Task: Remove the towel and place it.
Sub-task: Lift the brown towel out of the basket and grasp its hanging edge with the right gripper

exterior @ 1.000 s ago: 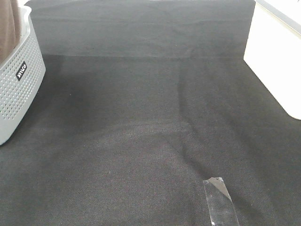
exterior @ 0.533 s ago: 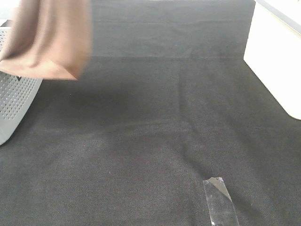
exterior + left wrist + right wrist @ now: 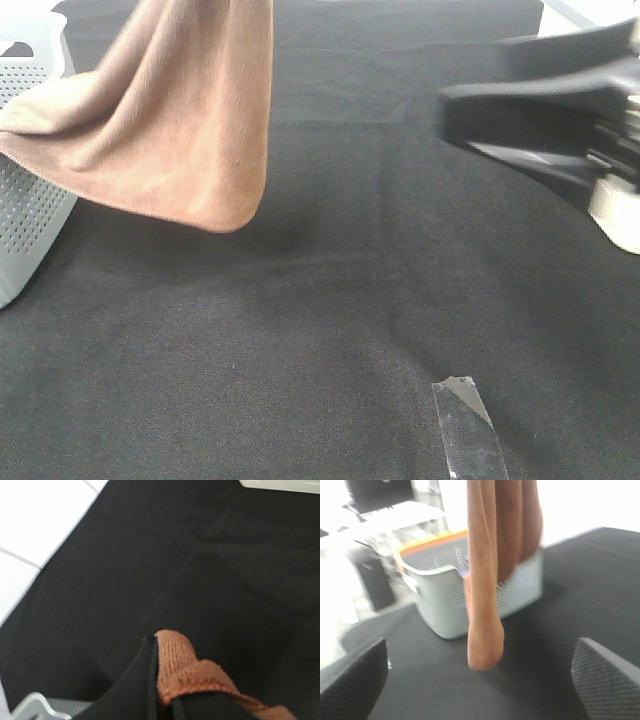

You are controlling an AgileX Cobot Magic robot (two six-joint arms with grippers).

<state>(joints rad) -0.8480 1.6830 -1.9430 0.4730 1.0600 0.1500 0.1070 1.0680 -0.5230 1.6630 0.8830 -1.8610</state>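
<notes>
Towel (image 3: pixel 190 130) — orange-brown and plush — hung in the air over the far left corner of the black table covering (image 3: pixel 330 330). Its folds draped down in front of the grey perforated basket (image 3: pixel 30 220) standing at the left edge. The left gripper (image 3: pixel 156 672) was clamped on a bunched upper fold, with cloth bulging out beside its black fingers. The right gripper (image 3: pixel 480 690) hovered near the right edge, blurred in the high view, its jaws spread wide with nothing between them — well apart from the towel. A strip of clear tape (image 3: pixel 468 430) lay by the near edge.
</notes>
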